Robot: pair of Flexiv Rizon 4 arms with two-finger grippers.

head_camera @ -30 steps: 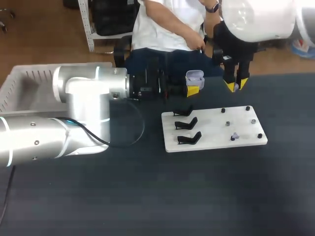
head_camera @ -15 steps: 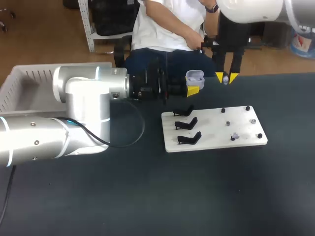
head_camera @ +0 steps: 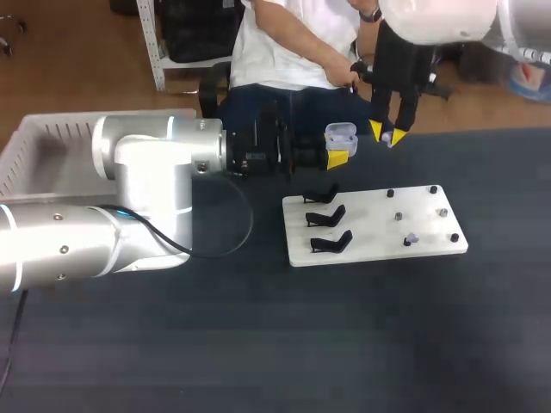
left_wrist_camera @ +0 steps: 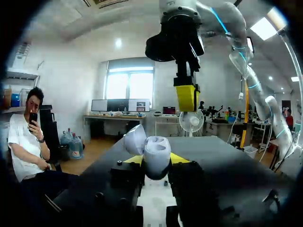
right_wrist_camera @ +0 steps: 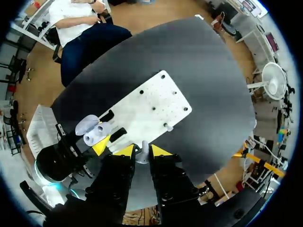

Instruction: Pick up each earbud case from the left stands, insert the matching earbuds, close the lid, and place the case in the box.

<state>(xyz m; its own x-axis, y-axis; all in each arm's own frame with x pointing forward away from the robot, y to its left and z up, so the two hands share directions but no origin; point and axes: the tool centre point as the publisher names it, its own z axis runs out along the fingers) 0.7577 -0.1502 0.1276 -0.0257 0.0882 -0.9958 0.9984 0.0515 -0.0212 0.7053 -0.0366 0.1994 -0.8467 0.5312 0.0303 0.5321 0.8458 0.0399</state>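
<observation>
My left gripper (head_camera: pixel 338 156) is shut on a lavender earbud case (head_camera: pixel 340 133) with its lid open, held above the table's far edge. In the left wrist view the case (left_wrist_camera: pixel 156 152) sits between the yellow tips, lid (left_wrist_camera: pixel 134 139) tilted back. My right gripper (head_camera: pixel 387 133) hangs just to the right of the case, shut on a small pale earbud (right_wrist_camera: pixel 142 155). Its yellow tip (left_wrist_camera: pixel 188 97) shows above and beyond the case. On the white board (head_camera: pixel 374 249) stand three bare black stands (head_camera: pixel 327 215), and another earbud (head_camera: pixel 411 238) sits on a peg.
A white slatted basket (head_camera: pixel 47 142) stands at the far left, partly behind my left arm. Several small black pegs (head_camera: pixel 433 190) stick up from the board's right half. Dark table surface lies open in front of the board.
My right gripper has stayed up beyond the board's far edge and moved a little left toward the open case, carrying the earbud. The left arm and case have stayed put.
</observation>
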